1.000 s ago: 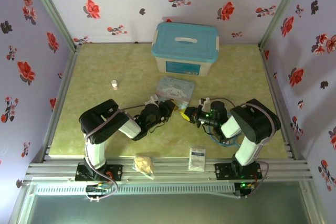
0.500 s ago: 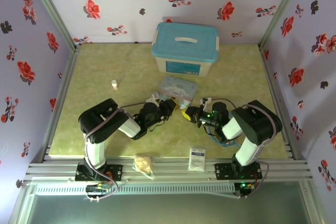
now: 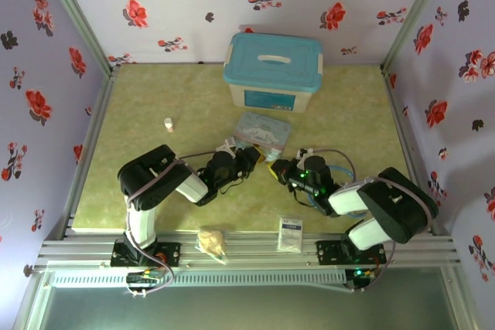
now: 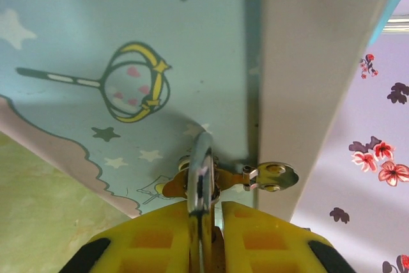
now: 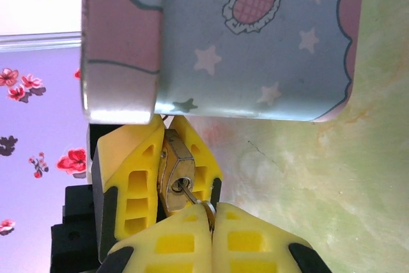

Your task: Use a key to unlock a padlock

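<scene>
Where the 2 arms meet in the middle of the mottled green tabletop [image 3: 170, 90], the small brass-yellow metal padlock with a thin silver U-shaped shackle [image 5: 174, 172] sits at the near side of the pastel blue-and-pink cartoon tin [image 5: 255, 36].

The left gripper [image 4: 211, 214] has its 2 ribbed yellow fingers [image 4: 160, 234] drawn in to a narrow gap and clamped on the padlock. The right wrist view shows the block's flat sides pressed between them. Its brass faces are bright and slightly bevelled, and the end turned towards the right arm carries a round silver keyhole plate.

From the left wrist, the polished shackle rises out of the slot between the fingers. It arches up against the tin's edge, where it meets a small brass-and-silver clasp [image 4: 271, 176]. Whether the shackle is seated or sprung cannot be told.

The very small, thin, dull brownish metal key [image 5: 190, 192] has its blade pushed into the keyhole. The right gripper [image 5: 211, 220] has its 2 yellow fingers pressed fully together on the key's head, just beside the padlock's end face.

Farther back stands a white plastic box with a teal lid [image 3: 272, 67].
</scene>
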Controlling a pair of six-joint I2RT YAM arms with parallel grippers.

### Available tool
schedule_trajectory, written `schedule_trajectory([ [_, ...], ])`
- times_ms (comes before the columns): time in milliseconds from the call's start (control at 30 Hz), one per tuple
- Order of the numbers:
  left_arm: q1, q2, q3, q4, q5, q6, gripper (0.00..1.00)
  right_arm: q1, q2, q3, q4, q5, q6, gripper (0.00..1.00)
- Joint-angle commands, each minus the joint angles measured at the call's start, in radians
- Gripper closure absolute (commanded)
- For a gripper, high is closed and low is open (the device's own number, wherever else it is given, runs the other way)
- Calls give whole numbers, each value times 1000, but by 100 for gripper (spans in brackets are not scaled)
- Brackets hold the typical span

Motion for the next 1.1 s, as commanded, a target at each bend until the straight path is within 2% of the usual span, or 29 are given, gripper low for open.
schedule_trajectory([
  [0, -47, -5, 43, 97, 121, -8, 100, 26, 44, 43, 141, 82, 57, 100],
  [133, -48, -8, 39, 96, 97, -16, 100, 97, 33, 39, 121, 215, 50, 100],
  [233, -54, -6, 51, 96, 99, -20, 100, 135, 3, 84, 9, 240, 7, 100],
  [367, -61, -7, 61, 96, 111, -28, 100, 133, 13, 92, 19, 241, 6, 100],
  [500, -62, 0, 53, 96, 109, -47, 100, 108, 47, 92, 68, 199, -19, 100],
  [600, -62, 8, 51, 97, 109, -51, 100, 115, 85, 164, -15, 105, -68, 100],
  [733, -61, -7, 53, 94, 107, -33, 100, 108, 149, 160, 101, 74, -37, 100],
  [967, -62, -6, 51, 95, 115, -45, 100, 101, 135, 201, 89, 45, -81, 100],
  [1067, -62, -19, 49, 95, 127, -35, 100, 53, 139, 169, 151, 23, -54, 100],
])
